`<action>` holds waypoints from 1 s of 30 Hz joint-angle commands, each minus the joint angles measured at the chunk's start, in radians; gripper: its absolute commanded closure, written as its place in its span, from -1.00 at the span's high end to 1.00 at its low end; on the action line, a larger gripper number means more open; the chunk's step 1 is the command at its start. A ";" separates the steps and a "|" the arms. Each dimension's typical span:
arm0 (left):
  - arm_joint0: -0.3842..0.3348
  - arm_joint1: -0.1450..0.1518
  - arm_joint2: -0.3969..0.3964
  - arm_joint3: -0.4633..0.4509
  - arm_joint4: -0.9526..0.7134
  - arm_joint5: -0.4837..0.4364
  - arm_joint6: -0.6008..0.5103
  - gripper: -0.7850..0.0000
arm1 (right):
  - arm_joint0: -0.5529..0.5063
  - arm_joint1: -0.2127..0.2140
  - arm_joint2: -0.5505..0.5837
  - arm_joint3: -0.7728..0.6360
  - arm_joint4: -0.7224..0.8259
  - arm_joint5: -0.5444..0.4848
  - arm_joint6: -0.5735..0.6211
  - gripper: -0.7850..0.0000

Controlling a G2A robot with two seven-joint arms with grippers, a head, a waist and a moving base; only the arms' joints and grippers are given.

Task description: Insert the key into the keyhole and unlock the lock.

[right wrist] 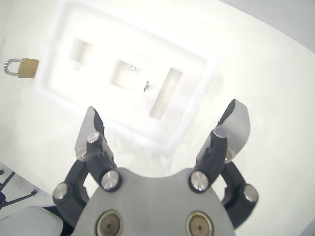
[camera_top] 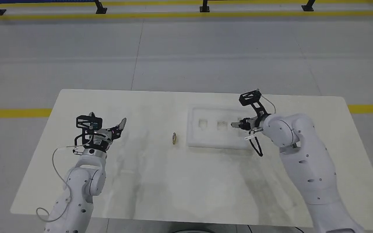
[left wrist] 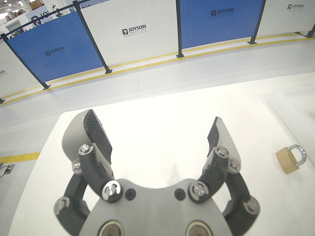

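Note:
A small brass padlock [camera_top: 174, 138] with a silver shackle lies on the white table, just left of a white foam tray [camera_top: 198, 112]. In the right wrist view the padlock [right wrist: 24, 67] lies beside the tray [right wrist: 137, 37], and a small metal key [right wrist: 146, 86] rests on the tray floor between two recesses. My right gripper [right wrist: 163, 106] hangs open above the tray's right end [camera_top: 242, 129], holding nothing. Over the left part of the table, well left of the padlock [left wrist: 288, 159], my left gripper [left wrist: 154, 119] is open and empty [camera_top: 116, 131].
The tray has three recesses, and a tiny ring [right wrist: 133, 68] lies at the edge of the middle one. The table [camera_top: 175, 186] is bare in front of my left arm. Blue and white fence panels [left wrist: 133, 33] stand beyond the floor behind the table.

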 commanded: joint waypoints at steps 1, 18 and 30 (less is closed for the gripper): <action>0.000 0.000 0.000 0.000 0.000 0.000 0.000 1.00 | 0.017 -0.003 -0.021 0.034 -0.011 0.001 -0.008 0.47; 0.000 0.000 0.000 0.000 0.000 0.000 0.000 1.00 | 0.073 -0.025 -0.122 0.159 -0.004 0.005 -0.057 -0.11; 0.000 0.000 0.000 0.000 0.000 0.000 0.000 1.00 | 0.106 -0.034 -0.150 0.210 -0.002 0.009 -0.073 -0.21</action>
